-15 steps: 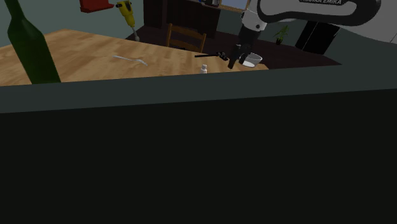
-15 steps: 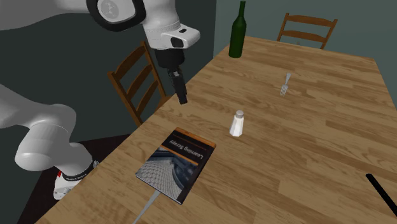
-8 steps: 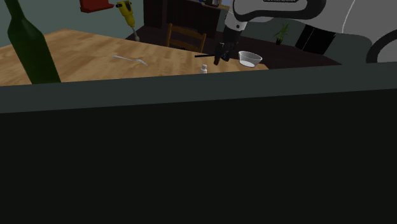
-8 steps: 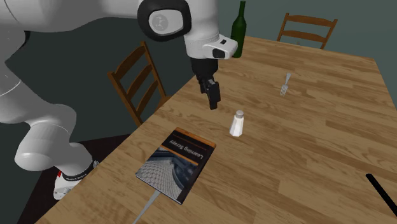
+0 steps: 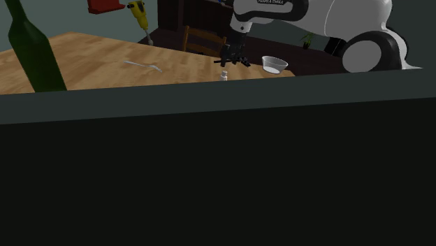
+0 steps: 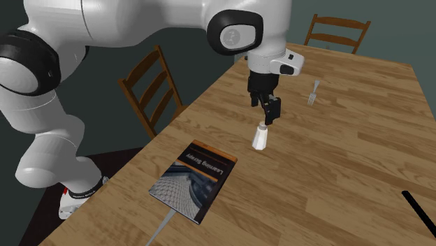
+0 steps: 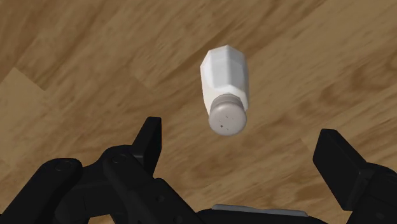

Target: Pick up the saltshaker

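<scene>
Now tool (image 6: 270,117) hovers just above upright white saltshaker (image 6: 260,138), shifted there from table (image 6: 349,168) edge; open, holding nothing.

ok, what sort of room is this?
Probably a home dining room: a wooden table with a chair at it, and a fork, bottle and saltshaker on top.

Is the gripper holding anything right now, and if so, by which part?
Nothing is held. The gripper is open, its fingers apart and clear of the saltshaker, which stands upright on the wooden table just below it.
</scene>
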### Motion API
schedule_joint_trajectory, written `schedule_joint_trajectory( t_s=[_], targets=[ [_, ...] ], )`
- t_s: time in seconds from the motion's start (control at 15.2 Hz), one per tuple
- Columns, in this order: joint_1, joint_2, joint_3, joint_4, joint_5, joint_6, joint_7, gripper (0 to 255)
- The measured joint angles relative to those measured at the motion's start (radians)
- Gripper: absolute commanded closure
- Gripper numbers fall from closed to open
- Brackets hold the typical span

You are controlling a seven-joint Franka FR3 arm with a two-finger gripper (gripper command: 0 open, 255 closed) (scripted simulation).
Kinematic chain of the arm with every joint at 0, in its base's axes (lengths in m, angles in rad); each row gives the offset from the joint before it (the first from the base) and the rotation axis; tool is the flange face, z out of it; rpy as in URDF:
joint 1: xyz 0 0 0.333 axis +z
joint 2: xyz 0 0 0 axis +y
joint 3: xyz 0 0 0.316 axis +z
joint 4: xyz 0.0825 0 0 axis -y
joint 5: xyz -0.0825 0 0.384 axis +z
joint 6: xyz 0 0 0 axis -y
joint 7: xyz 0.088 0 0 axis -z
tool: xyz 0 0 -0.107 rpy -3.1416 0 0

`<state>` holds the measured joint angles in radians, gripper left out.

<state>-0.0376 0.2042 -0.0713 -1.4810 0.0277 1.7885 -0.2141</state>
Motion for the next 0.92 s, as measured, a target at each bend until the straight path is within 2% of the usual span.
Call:
schedule_joint_trajectory(
  t_s=[0.07, 0.2, 0.59, 0.66, 0.92],
  targets=[
    [-0.002, 0.031, 0.0, 0.037, 0.005, -0.008, -0.002, 0],
    [-0.004, 0.05, 0.0, 0.043, 0.009, 0.003, -0.006, 0],
    [-0.004, 0.054, 0.0, -0.03, 0.011, 0.08, -0.009, 0],
    [-0.004, 0.054, 0.0, -0.035, 0.011, 0.086, -0.009, 255],
    [-0.004, 0.053, 0.0, -0.04, 0.011, 0.091, -0.009, 255]
  ],
)
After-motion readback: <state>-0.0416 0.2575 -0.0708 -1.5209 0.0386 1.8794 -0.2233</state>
